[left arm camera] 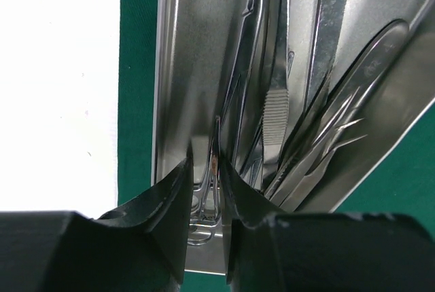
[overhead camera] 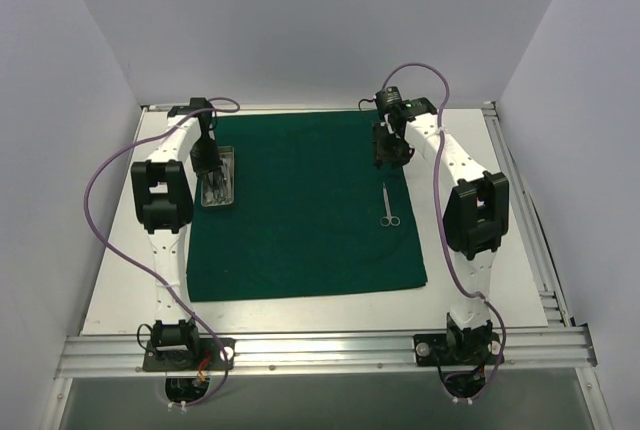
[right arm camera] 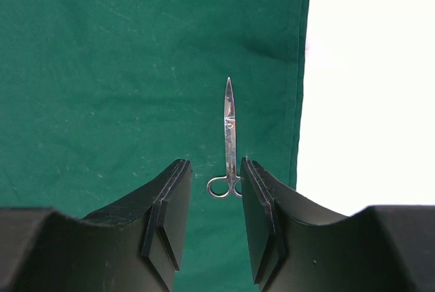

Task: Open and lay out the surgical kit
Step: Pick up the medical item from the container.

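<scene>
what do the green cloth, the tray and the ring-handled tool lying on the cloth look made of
Green cloth: woven fabric, matte, with faint creases and a hemmed edge. Tray: probably stainless steel, brushed, reflecting the instruments in it. Ring-handled tool: likely polished steel, bright silver glints.

My left arm, right arm: white links, black joint housings, purple cable off each. Claw fingers matte black, wedge-shaped.
</scene>
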